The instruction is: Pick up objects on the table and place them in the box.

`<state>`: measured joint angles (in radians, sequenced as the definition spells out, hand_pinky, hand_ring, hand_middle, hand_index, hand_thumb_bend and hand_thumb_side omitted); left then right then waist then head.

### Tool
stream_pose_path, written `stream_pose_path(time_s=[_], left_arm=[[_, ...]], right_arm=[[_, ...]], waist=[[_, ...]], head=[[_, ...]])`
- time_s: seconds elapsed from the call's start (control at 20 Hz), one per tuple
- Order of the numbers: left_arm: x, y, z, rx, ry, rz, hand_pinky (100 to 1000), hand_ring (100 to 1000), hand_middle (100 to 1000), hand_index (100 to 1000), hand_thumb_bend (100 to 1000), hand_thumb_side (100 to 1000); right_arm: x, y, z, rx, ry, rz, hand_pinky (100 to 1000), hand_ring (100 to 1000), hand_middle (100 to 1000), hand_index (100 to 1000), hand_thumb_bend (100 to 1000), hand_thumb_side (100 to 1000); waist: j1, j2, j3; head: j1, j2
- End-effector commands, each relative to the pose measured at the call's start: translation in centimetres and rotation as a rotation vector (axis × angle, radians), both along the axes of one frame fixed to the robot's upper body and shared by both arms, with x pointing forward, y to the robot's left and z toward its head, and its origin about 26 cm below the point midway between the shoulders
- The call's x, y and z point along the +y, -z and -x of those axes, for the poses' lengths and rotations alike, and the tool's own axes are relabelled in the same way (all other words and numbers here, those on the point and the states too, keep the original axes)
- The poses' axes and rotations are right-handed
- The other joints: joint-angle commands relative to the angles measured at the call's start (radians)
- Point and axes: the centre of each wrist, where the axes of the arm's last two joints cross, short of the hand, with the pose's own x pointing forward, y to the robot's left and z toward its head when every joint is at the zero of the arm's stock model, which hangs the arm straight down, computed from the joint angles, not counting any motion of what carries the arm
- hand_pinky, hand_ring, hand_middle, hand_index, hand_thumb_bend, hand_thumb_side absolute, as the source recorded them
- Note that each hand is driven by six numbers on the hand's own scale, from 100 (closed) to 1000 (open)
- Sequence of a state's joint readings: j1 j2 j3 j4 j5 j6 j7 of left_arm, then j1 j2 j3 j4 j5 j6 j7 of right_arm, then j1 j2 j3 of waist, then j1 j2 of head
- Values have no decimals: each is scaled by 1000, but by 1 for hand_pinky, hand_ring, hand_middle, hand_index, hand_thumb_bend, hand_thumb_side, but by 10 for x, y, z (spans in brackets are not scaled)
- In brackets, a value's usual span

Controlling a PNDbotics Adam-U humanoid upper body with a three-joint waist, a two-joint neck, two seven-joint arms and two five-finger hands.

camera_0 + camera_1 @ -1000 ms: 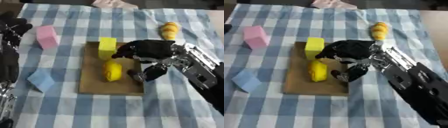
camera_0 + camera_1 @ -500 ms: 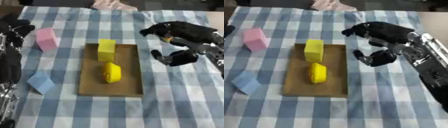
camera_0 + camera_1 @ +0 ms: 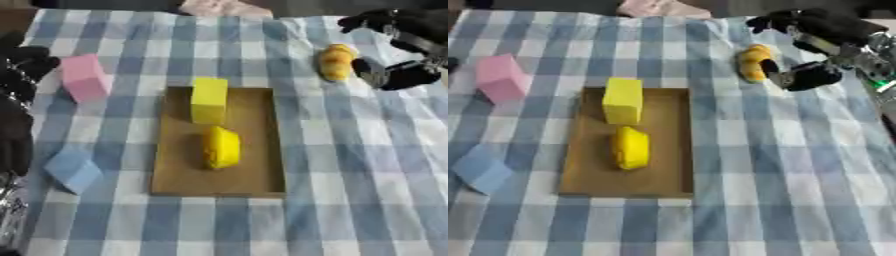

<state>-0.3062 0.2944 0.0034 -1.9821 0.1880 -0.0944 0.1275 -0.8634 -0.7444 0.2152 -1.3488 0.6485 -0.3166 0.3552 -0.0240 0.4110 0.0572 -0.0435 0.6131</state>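
Change since a second ago: right hand (image 3: 815, 47) was down over the box beside the yellow rounded object; now it is up at the far right of the table, next to the orange-yellow object (image 3: 752, 62). Fingers spread apart above, thumb curved below, nothing held; thumb tip is just beside the orange-yellow object, contact cannot be told. Yellow rounded object lies released in the box. Blocks and box have not shifted.

No readable writing or labels on anything.

Left to right: left hand (image 3: 22, 67) at the left edge, dark, blurred; cannot tell how its fingers are set. Just beside it the pink block (image 3: 85, 77), upright on the blue-and-white checked tablecloth (image 3: 350, 165). Nearer the camera, blue block (image 3: 73, 170), tilted, near the left edge, well apart from the box. Centre: flat brown box (image 3: 258, 175); inside at its far end the yellow block (image 3: 209, 99), upright, slightly overlapping the far rim; just nearer, the yellow rounded object (image 3: 222, 146), lying lengthwise. Right of the box bare cloth, then the orange-yellow object at the far right with the hand just to the right of it. Pinkish cloth-like thing (image 3: 220, 7) at the far edge, too blurred to identify.
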Motion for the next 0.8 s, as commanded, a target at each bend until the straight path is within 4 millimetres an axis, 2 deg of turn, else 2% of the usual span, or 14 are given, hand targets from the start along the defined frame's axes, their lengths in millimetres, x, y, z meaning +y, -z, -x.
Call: stream_pose_path(time_s=[0.05, 0.45, 0.8], left_arm=[[2, -10, 2, -39, 1, -31, 924, 735, 674, 855, 100, 762], [1, -12, 1, -46, 8, -45, 925, 735, 674, 853, 100, 769], [0, -14, 1, -50, 16, -55, 927, 736, 675, 852, 100, 777]], right_arm=[[-17, -14, -3, -50, 67, -10, 889, 883, 813, 975, 100, 216], [-25, -12, -15, -47, 125, -23, 902, 892, 777, 962, 100, 228], [-35, -12, -22, -53, 208, -10, 904, 920, 815, 961, 100, 268]], waist=[[0, -15, 5], [-14, 3, 35], [-32, 20, 55]], head=[[-24, -24], [-51, -48], [-60, -63]])
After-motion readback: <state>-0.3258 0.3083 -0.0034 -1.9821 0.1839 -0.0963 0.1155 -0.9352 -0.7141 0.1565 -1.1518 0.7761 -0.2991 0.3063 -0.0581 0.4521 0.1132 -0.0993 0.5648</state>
